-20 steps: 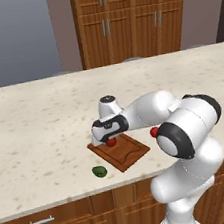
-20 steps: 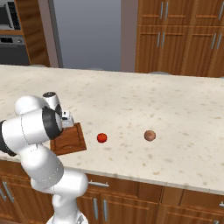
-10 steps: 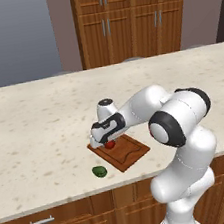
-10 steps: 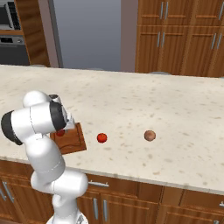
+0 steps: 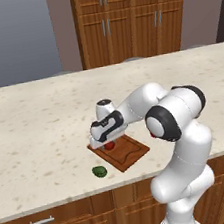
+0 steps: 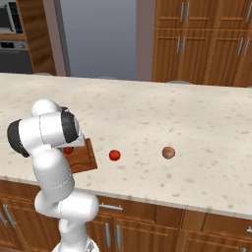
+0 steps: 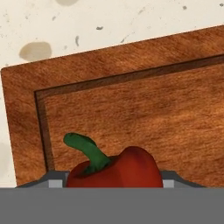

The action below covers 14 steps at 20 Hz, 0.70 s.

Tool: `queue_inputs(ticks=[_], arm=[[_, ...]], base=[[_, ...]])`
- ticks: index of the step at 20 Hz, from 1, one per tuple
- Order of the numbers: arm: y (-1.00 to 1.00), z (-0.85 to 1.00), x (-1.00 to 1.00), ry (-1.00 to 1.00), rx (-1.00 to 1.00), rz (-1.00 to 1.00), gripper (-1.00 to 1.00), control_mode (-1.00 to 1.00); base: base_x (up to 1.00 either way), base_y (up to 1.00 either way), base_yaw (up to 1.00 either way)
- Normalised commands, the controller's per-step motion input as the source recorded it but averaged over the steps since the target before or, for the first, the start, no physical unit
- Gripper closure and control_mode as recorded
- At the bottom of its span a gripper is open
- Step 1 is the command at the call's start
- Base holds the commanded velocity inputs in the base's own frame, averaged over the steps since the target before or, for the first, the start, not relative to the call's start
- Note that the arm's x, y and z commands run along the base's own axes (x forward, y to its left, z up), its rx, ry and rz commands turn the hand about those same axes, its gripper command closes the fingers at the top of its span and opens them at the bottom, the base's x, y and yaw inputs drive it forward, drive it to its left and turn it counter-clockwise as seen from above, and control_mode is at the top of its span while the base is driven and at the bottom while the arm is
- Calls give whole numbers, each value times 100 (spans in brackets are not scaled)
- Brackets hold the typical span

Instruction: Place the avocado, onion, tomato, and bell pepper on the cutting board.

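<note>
My gripper (image 5: 108, 142) is shut on the bell pepper (image 5: 109, 145), a red fruit with a curved green stem (image 7: 87, 151), held low over the left end of the cutting board (image 5: 131, 154). In the hand view the bell pepper (image 7: 118, 168) sits between the grey fingers above the grooved cutting board (image 7: 131, 109). The dark green avocado (image 5: 99, 172) lies on the counter just off the board's front-left corner. To the board's right, in the right base view, lie the bright red tomato (image 6: 114, 155) and, farther right, the brownish onion (image 6: 168, 152). My arm hides much of the cutting board (image 6: 84, 158) there.
The speckled stone counter (image 5: 35, 125) stretches wide behind and to both sides of the board. Its front edge (image 5: 56, 205) runs close to the avocado and the board. Wooden cabinets (image 5: 131, 20) stand beyond the counter.
The arm's elbow has swung in toward the board, and the hand with the bell pepper has sunk slightly lower over it. The other produce has not moved.
</note>
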Motion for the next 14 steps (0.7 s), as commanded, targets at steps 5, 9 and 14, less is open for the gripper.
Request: queue_inputs(ticks=[5,9,14], arm=[[0,-21,0,1,0,0,-100,-100],[0,-12,0,0,0,0,-100,-100],[0,-1,-1,0,0,0,-100,-100]], base=[[0,0,0],[0,0,0],[0,0,0]])
